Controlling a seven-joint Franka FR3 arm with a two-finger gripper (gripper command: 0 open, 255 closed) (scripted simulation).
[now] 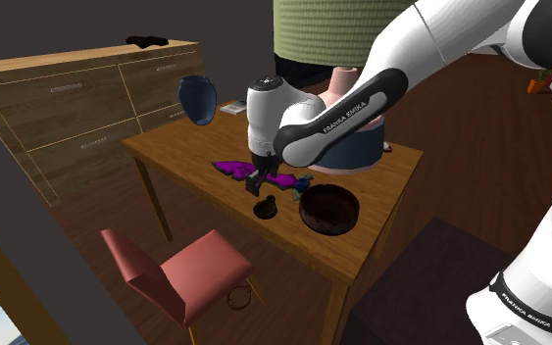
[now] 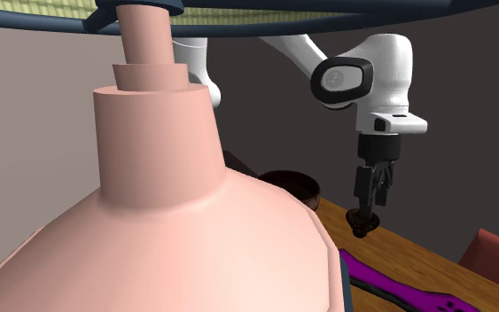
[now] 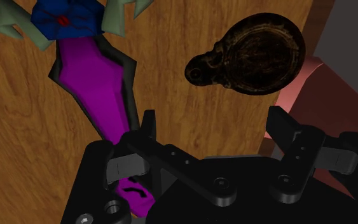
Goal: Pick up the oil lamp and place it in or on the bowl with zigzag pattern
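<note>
The oil lamp (image 1: 265, 208) is a small, dark brown, round thing with a short spout, lying on the wooden table (image 1: 185, 149) near its front edge. My gripper (image 1: 257, 184) hangs just above it, open, with nothing between the fingers. From the second exterior view, the gripper (image 2: 369, 202) points down at the lamp (image 2: 362, 222). Through the wrist camera, the lamp (image 3: 250, 54) lies beyond the gripper (image 3: 212, 127), nearer one finger than the other. A dark brown round bowl (image 1: 329, 209) sits beside the lamp, toward the shoulder view's right.
A purple flat object (image 1: 239, 169) with a blue flower end (image 3: 66, 16) lies next to the gripper. A dark blue vase (image 1: 197, 98) and a big table lamp with a pink base (image 2: 159, 222) stand farther back. A pink chair (image 1: 180, 270) stands before the table, with a dresser (image 1: 68, 108) behind.
</note>
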